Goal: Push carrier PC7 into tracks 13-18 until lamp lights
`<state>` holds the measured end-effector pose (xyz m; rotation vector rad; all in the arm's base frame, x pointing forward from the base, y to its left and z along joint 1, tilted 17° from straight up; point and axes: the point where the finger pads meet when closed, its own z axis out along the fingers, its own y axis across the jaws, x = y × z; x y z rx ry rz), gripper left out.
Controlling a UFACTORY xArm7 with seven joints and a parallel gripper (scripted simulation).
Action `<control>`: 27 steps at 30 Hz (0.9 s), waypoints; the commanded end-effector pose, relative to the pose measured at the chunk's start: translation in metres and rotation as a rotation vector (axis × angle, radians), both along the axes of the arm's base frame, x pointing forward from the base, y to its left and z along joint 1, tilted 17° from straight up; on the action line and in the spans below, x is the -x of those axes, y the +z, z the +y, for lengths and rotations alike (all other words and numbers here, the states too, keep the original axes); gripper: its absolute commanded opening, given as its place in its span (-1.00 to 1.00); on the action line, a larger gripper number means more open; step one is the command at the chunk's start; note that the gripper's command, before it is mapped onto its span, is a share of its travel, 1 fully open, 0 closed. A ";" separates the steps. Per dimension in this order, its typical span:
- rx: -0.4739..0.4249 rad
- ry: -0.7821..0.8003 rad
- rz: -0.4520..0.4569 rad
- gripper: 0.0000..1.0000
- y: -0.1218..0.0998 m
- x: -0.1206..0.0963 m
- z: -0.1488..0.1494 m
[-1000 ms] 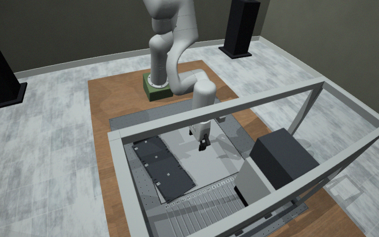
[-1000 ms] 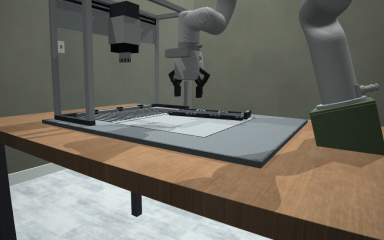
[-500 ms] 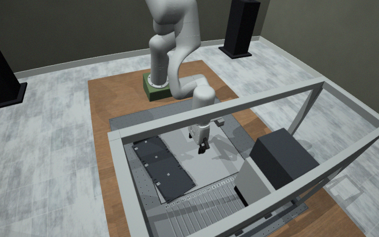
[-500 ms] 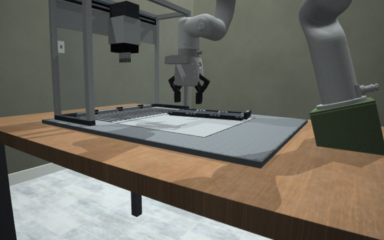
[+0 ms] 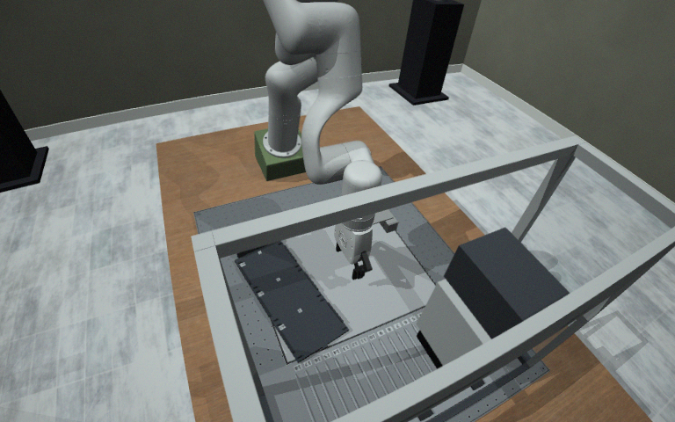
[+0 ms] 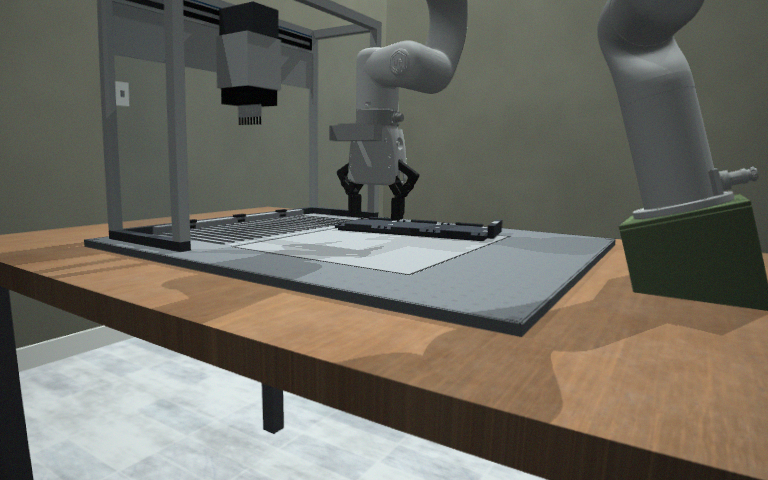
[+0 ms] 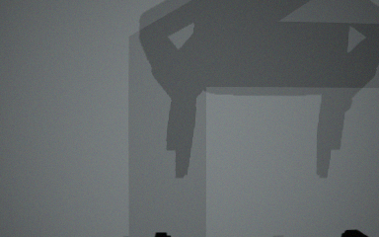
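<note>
Top: high, beyond the rails (image 5: pixel 343 382) (image 6: pixel 271 226), facing down toward the base (image 5: pixel 271 169) (image 6: pixel 651 266). Exterior: low, side-on; both share rails and base. Wrist: close, facing down at the sheet (image 5: pixel 358 308) (image 6: pixel 385 257) (image 7: pixel 54 123).

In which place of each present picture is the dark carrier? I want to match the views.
Top: left of centre, below the middle; dark carrier lying flat before the loading rails.
Exterior: just right of centre, seen edge-on.
Wrist: not in it.
Shared landmark, top and exterior: green base block; wrist shows neither.
</note>
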<state>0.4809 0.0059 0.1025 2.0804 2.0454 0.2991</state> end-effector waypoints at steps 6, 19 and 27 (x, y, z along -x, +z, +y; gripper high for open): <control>-0.002 0.001 -0.004 1.00 -0.014 -0.006 0.000; -0.002 0.001 -0.004 1.00 -0.017 -0.007 0.000; -0.002 0.001 -0.004 1.00 -0.021 -0.008 0.000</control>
